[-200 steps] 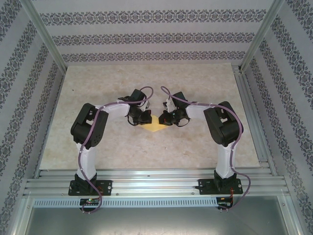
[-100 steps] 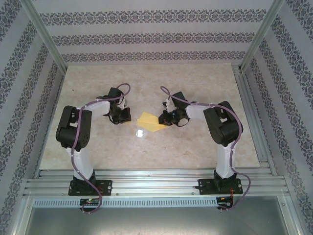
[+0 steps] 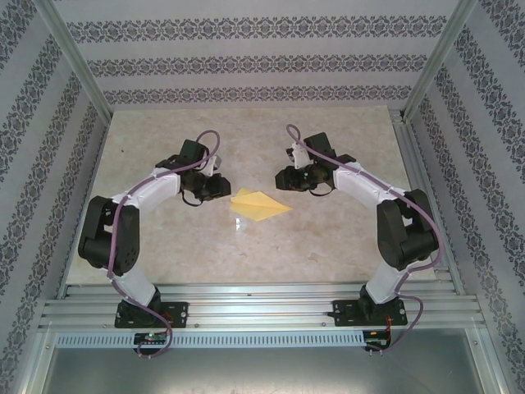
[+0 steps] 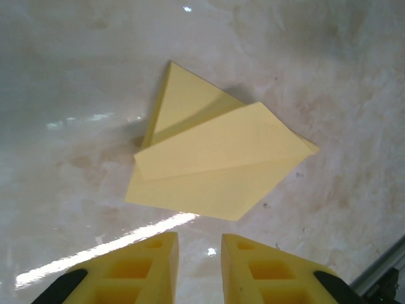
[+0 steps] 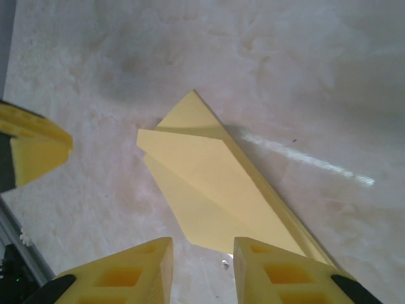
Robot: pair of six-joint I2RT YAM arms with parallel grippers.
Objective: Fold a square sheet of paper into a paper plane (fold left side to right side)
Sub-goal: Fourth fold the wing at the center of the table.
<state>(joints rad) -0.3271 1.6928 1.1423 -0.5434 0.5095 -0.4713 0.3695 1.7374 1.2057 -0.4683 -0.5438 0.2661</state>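
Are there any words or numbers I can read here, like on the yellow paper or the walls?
No text can be read anywhere.
The paper is plain yellow, with no writing.
The walls have only a repeating ornament pattern, no letters.
The little boards by the arm bases are too small to read.

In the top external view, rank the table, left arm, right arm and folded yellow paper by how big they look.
Largest: the table.
Next: the left arm and the right arm, which look alike, so neither is ranked above the other.
Smallest: the folded yellow paper, lying on the table between them.
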